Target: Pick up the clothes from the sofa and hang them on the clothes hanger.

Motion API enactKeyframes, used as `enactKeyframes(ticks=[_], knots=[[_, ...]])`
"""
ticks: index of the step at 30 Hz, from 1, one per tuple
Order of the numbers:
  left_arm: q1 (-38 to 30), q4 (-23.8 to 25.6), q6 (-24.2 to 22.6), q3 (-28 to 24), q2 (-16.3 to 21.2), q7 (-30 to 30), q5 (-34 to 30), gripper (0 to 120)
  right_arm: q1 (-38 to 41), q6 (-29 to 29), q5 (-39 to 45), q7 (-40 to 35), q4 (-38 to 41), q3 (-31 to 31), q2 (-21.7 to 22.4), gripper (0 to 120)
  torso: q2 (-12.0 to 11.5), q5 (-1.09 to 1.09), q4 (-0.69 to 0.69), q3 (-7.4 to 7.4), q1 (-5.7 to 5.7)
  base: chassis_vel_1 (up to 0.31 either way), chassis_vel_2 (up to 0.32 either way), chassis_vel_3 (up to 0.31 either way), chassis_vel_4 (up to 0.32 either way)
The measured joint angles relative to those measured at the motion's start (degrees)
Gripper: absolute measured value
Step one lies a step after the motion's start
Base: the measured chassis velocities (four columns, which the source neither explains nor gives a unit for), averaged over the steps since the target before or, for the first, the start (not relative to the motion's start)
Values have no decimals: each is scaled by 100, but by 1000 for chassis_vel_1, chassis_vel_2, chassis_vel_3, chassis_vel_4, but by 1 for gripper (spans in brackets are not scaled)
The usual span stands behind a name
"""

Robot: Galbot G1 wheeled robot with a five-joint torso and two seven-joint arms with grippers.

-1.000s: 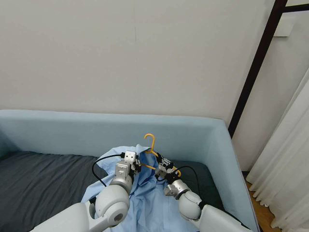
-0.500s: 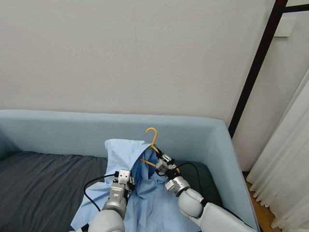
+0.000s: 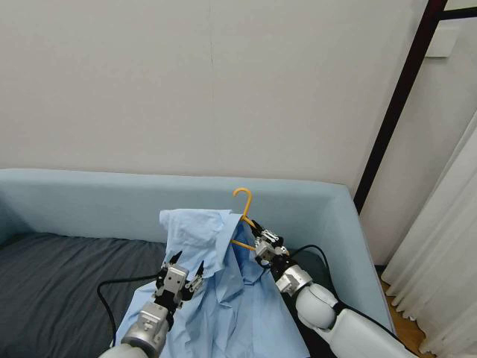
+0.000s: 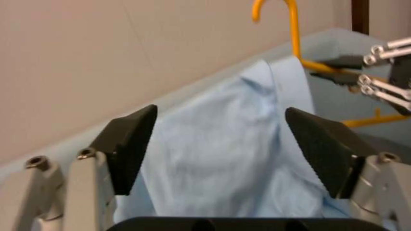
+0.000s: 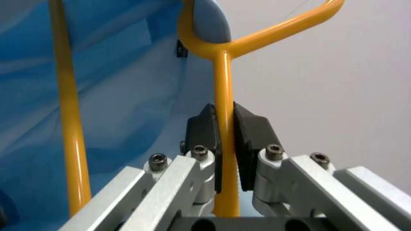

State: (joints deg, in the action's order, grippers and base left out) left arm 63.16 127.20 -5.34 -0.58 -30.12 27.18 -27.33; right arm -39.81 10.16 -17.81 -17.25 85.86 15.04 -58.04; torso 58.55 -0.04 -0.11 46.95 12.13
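Nearest us, our left pincer (image 3: 185, 265) gapes wide, holding nothing, facing the blue shirt (image 3: 246, 313). Farther on, our right pincer (image 5: 224, 130) is clamped on the orange hanger (image 5: 223, 82), which carries the shirt above the sofa (image 3: 89, 201) seat.

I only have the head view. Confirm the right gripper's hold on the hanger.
Observer: In the right wrist view, the right gripper has its fingers shut on a straight yellow bar of the hanger, just below its bend.
Operator: Now report the left gripper.
Observer: In the left wrist view, the left gripper is open. Its fingers hold nothing, and the blue shirt hangs beyond them, draped on the hanger.
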Motion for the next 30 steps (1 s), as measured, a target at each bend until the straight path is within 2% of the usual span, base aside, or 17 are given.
enactKeyframes(ticks=[2, 3, 6, 7, 10, 11, 12, 14, 16, 18, 23, 24, 25, 26, 29, 30], knots=[[-188, -255, 412, 242, 272, -454, 0, 93, -59, 132, -188, 48, -34, -89, 14, 5, 0, 0, 4, 0, 0, 0, 0, 0, 0], [-188, -255, 412, 242, 272, -454, 0, 93, -59, 132, -188, 48, -34, -89, 14, 5, 0, 0, 4, 0, 0, 0, 0, 0, 0], [-766, -762, 1109, 334, 767, -1576, -266, 100, -43, 256, -388, 84, -65, -117, 13, 5, 0, -1, 5, 0, 0, 0, 0, 0, 0], [-766, -762, 1109, 334, 767, -1576, -266, 100, -43, 256, -388, 84, -65, -117, 13, 5, 0, -1, 5, 0, 0, 0, 0, 0, 0], [-1292, -1224, 1658, 164, 1178, -2667, -691, 99, 182, 370, -541, 102, -174, 46, -75, 5, 0, -1, 0, 1, 0, 0, 0, 0, 0], [-1500, -1446, 1891, 33, 1330, -3088, -877, 99, 289, 399, -575, 108, -213, 131, -128, 5, 0, 3, 6, 1, 0, 0, 0, 0, 0], [-1500, -1446, 1891, 33, 1330, -3088, -877, 99, 289, 399, -575, 108, -213, 131, -128, 5, 0, 3, 6, 1, 0, 0, 0, 0, 0], [-2197, -1995, 2151, -405, 1453, -3895, -1174, 99, 375, 433, -624, 118, -200, 192, -146, 5, 0, -3, 11, 1, 1, 0, 0, 0, 0], [-2679, -2376, 2172, -647, 1455, -4583, -1480, 99, 389, 455, -656, 129, -140, 197, -120, 5, 0, -1, 5, 1, 1, 0, 0, 0, 0], [-2788, -2471, 2167, -710, 1444, -4741, -1579, 98, 385, 467, -668, 133, -121, 192, -105, 5, 0, 1, 3, 1, 0, 0, 0, 0, 0], [-3513, -3089, 1934, -1355, 1183, -5983, -2416, 97, 284, 620, -865, 172, -55, 87, 12, 5, 0, 1, 4, 1, 0, 0, 0, 0, 0], [-3513, -3089, 1934, -1355, 1183, -5983, -2416, 97, 284, 620, -865, 172, -55, 87, 12, 5, 0, 1, 4, 1, 0, 0, 0, 0, 0], [-3675, -3198, 1898, -1529, 1132, -6195, -2485, 95, 278, 644, -904, 177, -51, 79, 22, 5, 0, -1, 4, 1, 0, 0, 0, 0, 0], [-4129, -3457, 1814, -1944, 994, -6577, -2586, 94, 273, 679, -971, 184, -27, 66, 41, 5, 0, -3, 5, 1, 0, 0, 0, 0, 0], [-4795, -3843, 1609, -2461, 767, -6956, -2775, 91, 267, 692, -1003, 189, 45, 63, 76, 5, -1, 1, 3, 1, 1, 0, 0, 0, 0], [-4795, -3843, 1609, -2461, 767, -6956, -2775, 91, 267, 692, -1003, 189, 45, 63, 76, 5, -1, 1, 3, 1, 1, 0, 0, 0, 0]])
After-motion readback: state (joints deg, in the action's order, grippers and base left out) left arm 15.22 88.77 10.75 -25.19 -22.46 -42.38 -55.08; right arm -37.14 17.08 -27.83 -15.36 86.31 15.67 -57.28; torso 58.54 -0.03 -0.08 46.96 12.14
